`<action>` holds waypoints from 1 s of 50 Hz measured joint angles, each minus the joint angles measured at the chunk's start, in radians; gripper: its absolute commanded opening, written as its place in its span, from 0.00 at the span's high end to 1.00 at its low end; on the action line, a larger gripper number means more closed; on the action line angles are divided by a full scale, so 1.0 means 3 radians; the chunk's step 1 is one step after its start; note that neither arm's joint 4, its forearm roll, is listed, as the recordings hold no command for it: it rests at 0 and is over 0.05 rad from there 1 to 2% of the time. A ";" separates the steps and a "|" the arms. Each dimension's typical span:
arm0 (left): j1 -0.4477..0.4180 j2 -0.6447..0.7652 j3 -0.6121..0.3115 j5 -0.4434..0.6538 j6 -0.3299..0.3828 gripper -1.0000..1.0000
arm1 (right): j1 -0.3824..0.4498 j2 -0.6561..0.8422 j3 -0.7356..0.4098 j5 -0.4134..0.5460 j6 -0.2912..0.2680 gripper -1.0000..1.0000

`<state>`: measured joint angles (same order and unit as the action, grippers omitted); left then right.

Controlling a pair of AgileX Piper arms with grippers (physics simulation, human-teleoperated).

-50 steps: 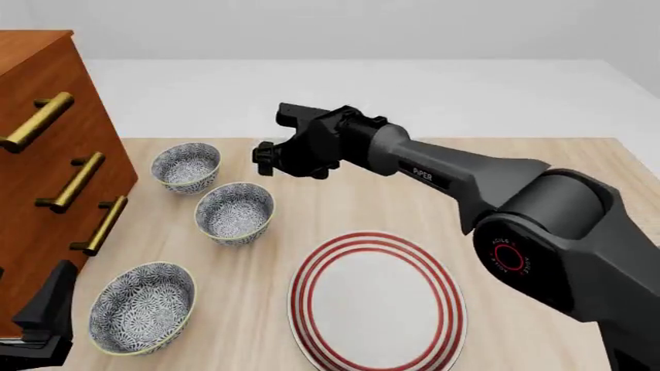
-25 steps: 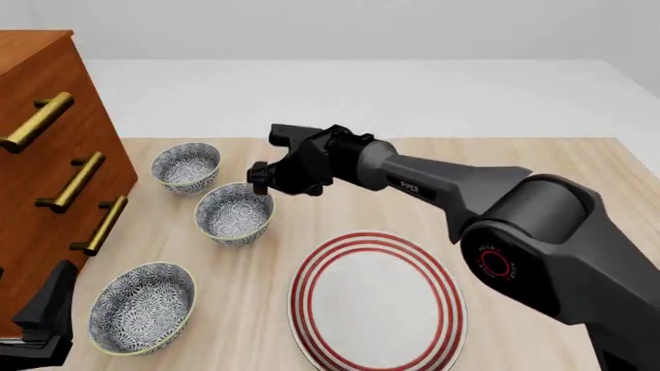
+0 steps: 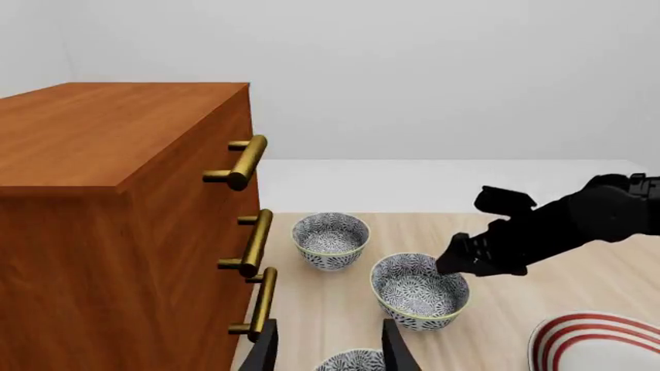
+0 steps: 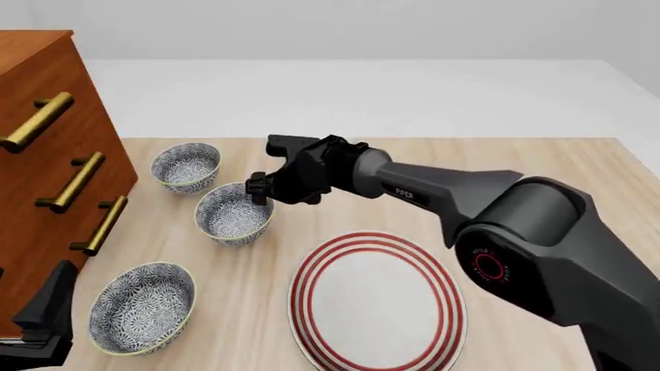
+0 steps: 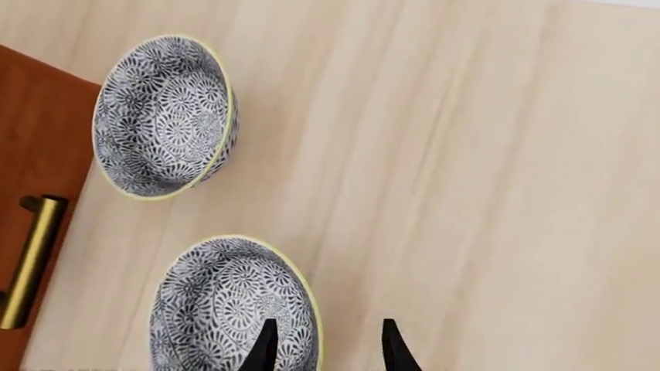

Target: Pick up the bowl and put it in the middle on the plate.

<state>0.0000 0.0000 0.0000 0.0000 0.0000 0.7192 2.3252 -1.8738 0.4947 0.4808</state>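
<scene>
Three look-alike blue-and-white bowls stand in a row left of the plate [image 4: 376,303]: a far one [image 4: 185,165], a middle one [image 4: 235,214] and a near one [image 4: 141,308]. My right gripper [image 4: 262,185] hangs over the right rim of the middle bowl. In the right wrist view it [image 5: 324,352] is open, and its fingers straddle that bowl's [image 5: 229,305] yellowish rim, one inside and one outside. My left gripper [image 3: 330,352] is open and holds nothing, low at the near left by the near bowl [image 3: 356,361]. The white plate with red rings is bare.
A wooden dresser [image 4: 46,147] with brass handles [image 4: 79,182] stands along the left side, close to the bowls. The right arm [image 4: 464,193] stretches across the table above the plate's far edge. The far bowl [image 5: 163,116] lies just beyond the right gripper.
The right gripper has moved left and down, from above the table behind the middle bowl onto that bowl's right rim. The left arm, bowls and plate have not moved.
</scene>
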 measured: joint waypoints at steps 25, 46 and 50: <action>0.0000 0.0000 0.0000 0.0000 0.0000 0.00 | 0.0033 0.0106 -0.0004 -0.0034 -0.0012 0.00; 0.0000 0.0000 0.0000 0.0000 0.0000 0.00 | 0.0067 0.0140 0.0005 -0.0060 -0.0034 1.00; 0.0000 0.0000 0.0000 0.0000 0.0000 0.00 | 0.0076 0.0128 0.0001 -0.0063 -0.0051 1.00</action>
<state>0.0000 0.0000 0.0000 0.0000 0.0000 0.7421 2.3637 -1.8735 0.4759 0.4655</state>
